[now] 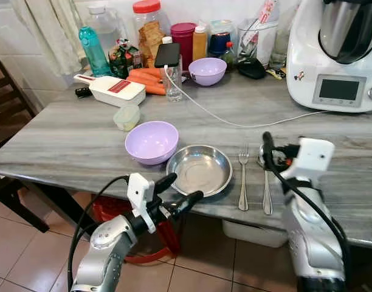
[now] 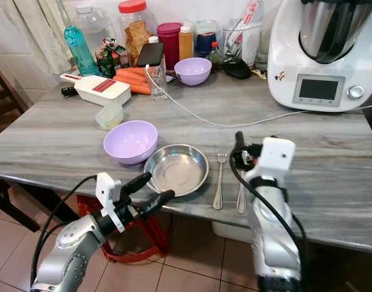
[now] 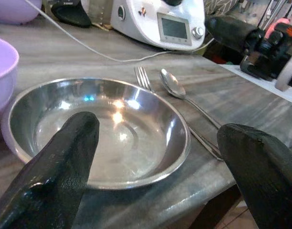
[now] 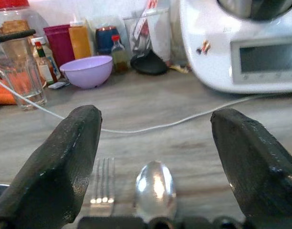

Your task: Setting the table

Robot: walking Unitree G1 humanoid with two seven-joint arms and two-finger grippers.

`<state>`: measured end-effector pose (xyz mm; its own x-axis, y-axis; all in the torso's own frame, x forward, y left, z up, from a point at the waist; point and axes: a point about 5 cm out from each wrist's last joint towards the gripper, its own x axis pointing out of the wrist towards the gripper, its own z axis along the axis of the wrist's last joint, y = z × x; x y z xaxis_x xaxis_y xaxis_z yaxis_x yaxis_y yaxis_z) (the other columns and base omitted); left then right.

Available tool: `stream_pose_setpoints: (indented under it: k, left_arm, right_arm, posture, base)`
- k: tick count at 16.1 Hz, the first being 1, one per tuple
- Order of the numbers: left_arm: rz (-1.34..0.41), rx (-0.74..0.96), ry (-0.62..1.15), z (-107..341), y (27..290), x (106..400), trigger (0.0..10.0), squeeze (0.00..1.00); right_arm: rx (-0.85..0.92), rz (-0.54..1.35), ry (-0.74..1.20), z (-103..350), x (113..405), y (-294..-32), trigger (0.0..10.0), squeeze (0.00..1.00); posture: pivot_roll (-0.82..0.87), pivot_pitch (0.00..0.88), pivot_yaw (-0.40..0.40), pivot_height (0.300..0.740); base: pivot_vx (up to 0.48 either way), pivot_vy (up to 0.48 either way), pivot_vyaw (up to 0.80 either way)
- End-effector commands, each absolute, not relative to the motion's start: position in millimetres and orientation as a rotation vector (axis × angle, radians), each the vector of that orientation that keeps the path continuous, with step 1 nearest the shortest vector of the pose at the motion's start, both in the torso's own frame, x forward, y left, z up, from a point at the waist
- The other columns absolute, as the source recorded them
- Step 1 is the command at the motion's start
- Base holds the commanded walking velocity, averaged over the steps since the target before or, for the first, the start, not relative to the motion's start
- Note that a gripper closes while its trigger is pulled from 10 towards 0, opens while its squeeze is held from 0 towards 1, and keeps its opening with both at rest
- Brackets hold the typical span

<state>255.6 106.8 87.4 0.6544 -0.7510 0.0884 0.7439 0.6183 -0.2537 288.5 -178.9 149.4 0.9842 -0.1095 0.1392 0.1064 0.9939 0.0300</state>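
At the near edge of the bench [image 1: 64, 143], the steel dish [image 1: 199, 170] sits between purple bowl [image 1: 152, 142] and fork [image 1: 243, 176]–spoon [image 1: 265, 182] pair — both hands, left hand [image 1: 179, 193] and right hand [image 4: 155, 157], spread empty, could knock cutlery askew or off.

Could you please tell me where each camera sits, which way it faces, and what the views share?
Left eye view: head, looking down at grey marble-patterned table; both silver arms show.
Right eye view: same scene, shifted.
Left wrist view: along open left hand at round steel dish.
Right wrist view: along open right hand over shiny metal spoon, towards white kitchen machine.
Shared: silver fork shows in all.
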Motion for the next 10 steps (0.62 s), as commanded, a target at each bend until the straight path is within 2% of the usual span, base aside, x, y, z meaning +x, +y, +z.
stream_pose_setpoints:
  k: [1, 6, 7, 10]
  left_arm:
    - [-0.84, -0.273, 0.003, 94.4, 111.0, 257.1, 10.0, 0.0]
    - [-0.825, -0.335, 0.01, 98.7, 118.3, 255.9, 10.0, 0.0]
    - [-0.826, -0.333, 0.012, 99.2, 118.6, 257.1, 10.0, 0.0]
    - [-0.772, -0.328, 0.019, 98.9, 120.1, 263.4, 10.0, 0.0]
  right_arm:
    - [0.0, -0.087, -0.155, 149.8, 282.7, -177.5, 10.0, 1.0]
    - [-0.061, -0.106, -0.119, 138.2, 262.5, -190.9, 10.0, 1.0]
    - [-0.067, -0.101, -0.114, 138.0, 262.7, -191.1, 10.0, 0.0]
    - [-0.014, -0.129, -0.078, 136.3, 267.3, -191.6, 10.0, 0.0]
  posture:
    - [-0.16, 0.01, 0.1, 0.74]
    - [-0.17, 0.014, 0.097, 0.74]
    - [-0.17, 0.014, 0.098, 0.74]
    - [-0.17, 0.01, 0.099, 0.74]
  base:
    - [0.0, 0.0, 0.0]
    - [0.0, 0.0, 0.0]
    - [0.0, 0.0, 0.0]
    - [0.0, 0.0, 0.0]
